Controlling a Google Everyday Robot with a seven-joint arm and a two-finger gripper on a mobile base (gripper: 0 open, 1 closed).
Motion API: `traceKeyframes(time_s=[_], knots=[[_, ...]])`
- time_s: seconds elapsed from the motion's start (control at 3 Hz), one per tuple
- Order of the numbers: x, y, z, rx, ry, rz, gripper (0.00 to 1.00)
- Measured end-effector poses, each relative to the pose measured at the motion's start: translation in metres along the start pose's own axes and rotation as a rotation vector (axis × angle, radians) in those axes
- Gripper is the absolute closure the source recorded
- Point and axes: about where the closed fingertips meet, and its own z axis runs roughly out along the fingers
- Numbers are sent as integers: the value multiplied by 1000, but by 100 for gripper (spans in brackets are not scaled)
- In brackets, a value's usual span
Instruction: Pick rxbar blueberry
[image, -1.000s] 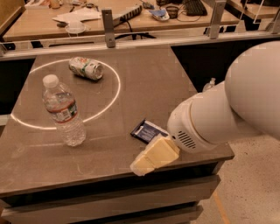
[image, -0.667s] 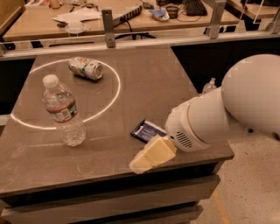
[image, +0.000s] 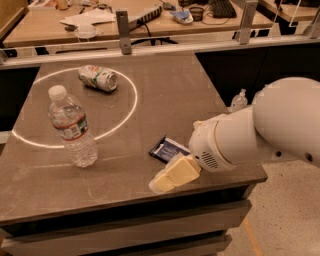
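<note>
The rxbar blueberry (image: 167, 149) is a flat dark blue wrapped bar lying on the grey table (image: 165, 95) near its front right part. My gripper (image: 172, 176) hangs just in front of the bar, at its near right end, with its cream-coloured fingers (image: 181, 171) pointing down and left over the table's front edge. The white arm covers the bar's right end. The gripper holds nothing that I can see.
A clear water bottle (image: 72, 125) stands upright at the left. A crushed white-green can (image: 98, 78) lies at the back left inside a bright ring of light. Behind the table runs a metal rail (image: 150, 47) and a cluttered desk.
The arm and gripper have shifted slightly left and down, nearer to the bar. The bar, bottle and can have not moved.
</note>
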Motion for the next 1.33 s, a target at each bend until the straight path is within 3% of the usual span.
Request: traceKeyframes(time_s=[0.67, 1.0, 1.33], knots=[[10, -25, 10, 49, -25, 42, 0], [17, -26, 11, 52, -16, 47, 15], [25, -22, 13, 43, 5, 36, 39]])
